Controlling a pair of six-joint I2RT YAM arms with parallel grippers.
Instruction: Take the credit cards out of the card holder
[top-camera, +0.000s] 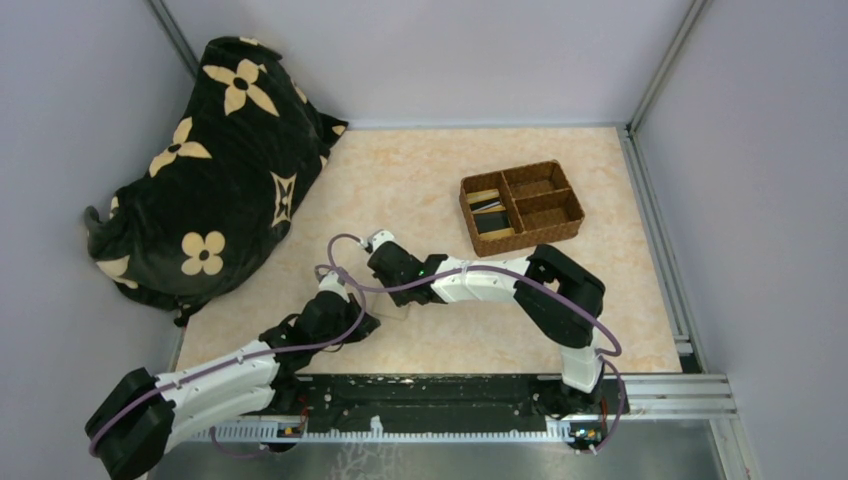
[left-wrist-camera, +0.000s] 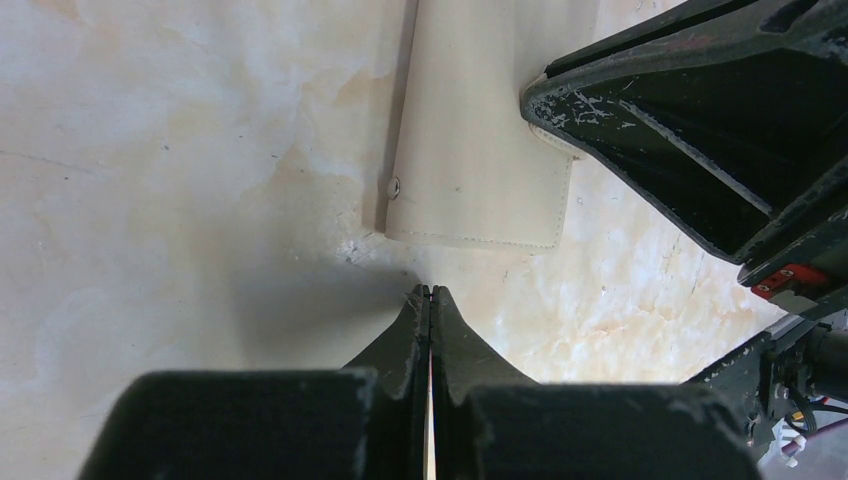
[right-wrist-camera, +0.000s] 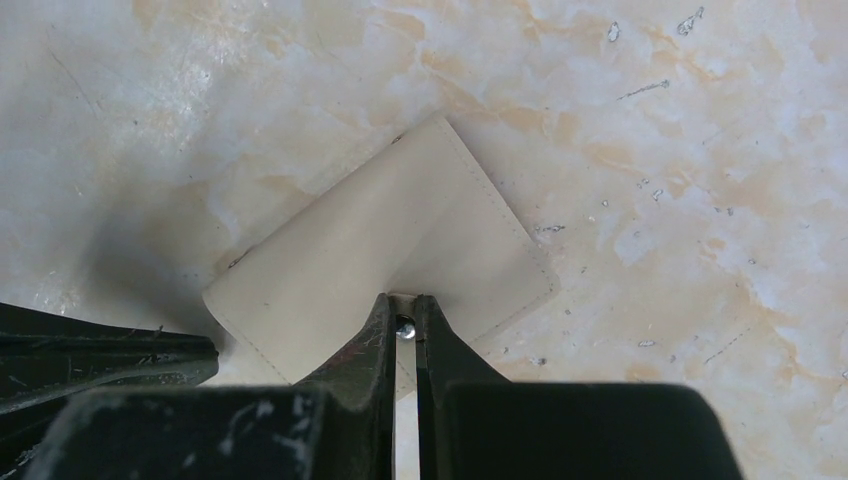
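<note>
Peach marbled tabletop (top-camera: 430, 180), grey walls on three sides. The card holder (right-wrist-camera: 400, 240) lies flat on the table near the front, between my two arms. It is folded shut, cream face up.

Right gripper (right-wrist-camera: 402, 300): fingers pressed nearly together, pinching the snap tab (right-wrist-camera: 404, 308) at the holder's near edge. The metal stud sits between the tips.

Left gripper (left-wrist-camera: 430, 292): fingers pressed together, holding nothing. Tips are down at the table, just beside the holder's stitched short edge. I can't tell if they touch it.

No card pokes out of the holder in either wrist view.

Brown woven tray (top-camera: 521, 207) sits back right, well apart from the holder. Credit cards (top-camera: 488, 213) with dark stripes lie in its left side; I can't count them from here.

Black fabric bundle with cream flowers (top-camera: 210, 160) is at back left.
</note>
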